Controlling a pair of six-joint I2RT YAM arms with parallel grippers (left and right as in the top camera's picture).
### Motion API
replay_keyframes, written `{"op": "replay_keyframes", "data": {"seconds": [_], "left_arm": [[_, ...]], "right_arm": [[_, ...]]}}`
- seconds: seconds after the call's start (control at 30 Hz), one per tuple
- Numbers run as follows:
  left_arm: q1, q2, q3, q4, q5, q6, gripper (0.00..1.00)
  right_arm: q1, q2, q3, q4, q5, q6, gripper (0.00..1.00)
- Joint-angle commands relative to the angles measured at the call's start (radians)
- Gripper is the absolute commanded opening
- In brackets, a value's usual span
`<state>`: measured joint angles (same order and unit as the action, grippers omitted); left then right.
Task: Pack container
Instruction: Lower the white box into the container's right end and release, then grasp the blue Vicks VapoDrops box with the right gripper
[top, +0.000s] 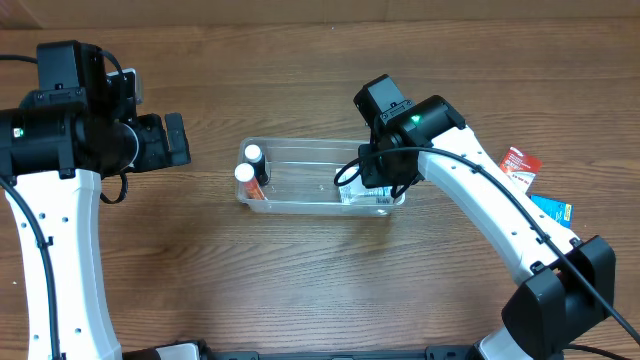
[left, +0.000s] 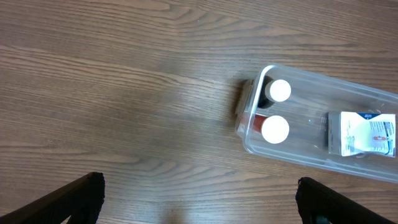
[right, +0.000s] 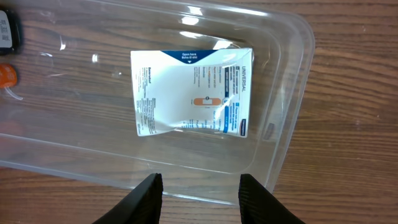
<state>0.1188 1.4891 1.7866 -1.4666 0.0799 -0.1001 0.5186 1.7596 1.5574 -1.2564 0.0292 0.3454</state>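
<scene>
The clear, shallow rectangular plastic container (top: 310, 207) is seen at the middle of the brown wooden surface (top: 300, 290). Two small white-capped bottles (top: 244, 172) are stood upright side by side at its left end. A white and blue printed cardboard box (right: 191, 91) is laid flat on its floor at the right end. The right end effector (right: 200, 199) is held above that end, over the container's near wall, its black fingers parted and nothing gripped. The left end effector (left: 199, 205) is held over bare wood to the container's left, spread wide and empty. A red and white packet (top: 519, 165) and a blue packet (top: 550, 208) are seen on the surface beside the right arm.
</scene>
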Motion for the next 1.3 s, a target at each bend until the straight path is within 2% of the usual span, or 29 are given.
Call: {"op": "replay_keyframes", "data": {"seconds": [0.0,0.23,0.37,0.43,0.57,0.7,0.87,1.07,1.27], "left_arm": [[0.005,0.003,0.015,0.0,0.014,0.019,1.0],[0.005,0.003,0.015,0.0,0.014,0.018,1.0],[0.005,0.003,0.015,-0.002,0.014,0.019,1.0],[0.005,0.003,0.015,-0.002,0.014,0.019,1.0],[0.005,0.003,0.015,-0.002,0.014,0.019,1.0],[0.005,0.003,0.015,-0.002,0.014,0.018,1.0],[0.005,0.003,0.015,-0.002,0.014,0.018,1.0],[0.005,0.003,0.015,-0.003,0.015,0.018,1.0],[0.005,0.003,0.015,-0.003,0.015,0.018,1.0]], "right_arm": [[-0.018,-0.037,0.021,0.006,-0.008,-0.002,0.42],[-0.076,-0.144,0.022,-0.014,0.008,0.026,0.43],[-0.217,-0.249,0.022,-0.017,0.021,0.107,0.5],[-0.358,-0.293,0.022,-0.043,0.021,0.107,0.89],[-0.595,-0.293,0.016,-0.127,0.021,0.04,1.0],[-0.801,-0.255,-0.003,-0.181,0.019,-0.043,1.0],[-0.976,-0.233,-0.136,-0.093,-0.042,-0.116,1.0],[-1.035,-0.196,-0.328,0.084,0.035,-0.223,1.0],[-1.036,-0.163,-0.36,0.137,0.068,-0.299,1.0]]}}
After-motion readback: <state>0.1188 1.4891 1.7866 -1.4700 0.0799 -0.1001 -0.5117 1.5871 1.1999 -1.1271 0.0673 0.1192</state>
